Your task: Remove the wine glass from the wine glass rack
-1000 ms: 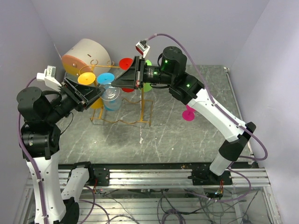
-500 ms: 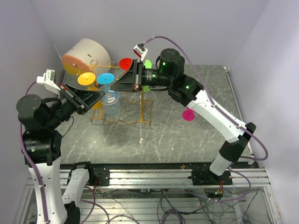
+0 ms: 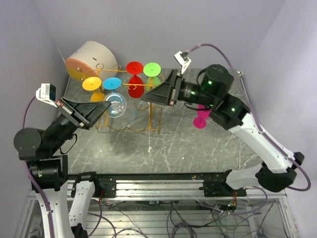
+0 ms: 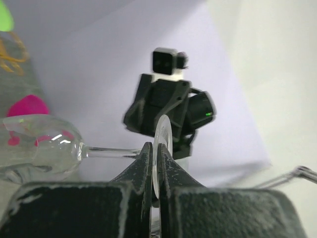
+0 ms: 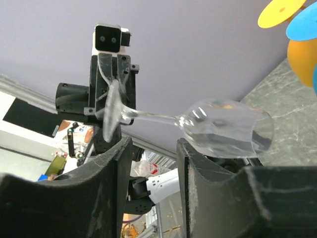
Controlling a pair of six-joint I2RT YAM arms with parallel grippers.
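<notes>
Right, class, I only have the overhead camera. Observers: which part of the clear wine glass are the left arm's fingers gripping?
Observer: The left fingers are pinched shut on the flat round foot of the clear glass, holding that disc edge-on.
Operator: And where does the rest of the glass sit relative to that grip?
Observer: The stem runs straight out to one side of the fingers, with the bowl at its far end.
Operator: Are the right arm's fingers on it too?
Observer: No. The right fingers stand apart with nothing clamped between them, and the glass shows past their tips.
</notes>
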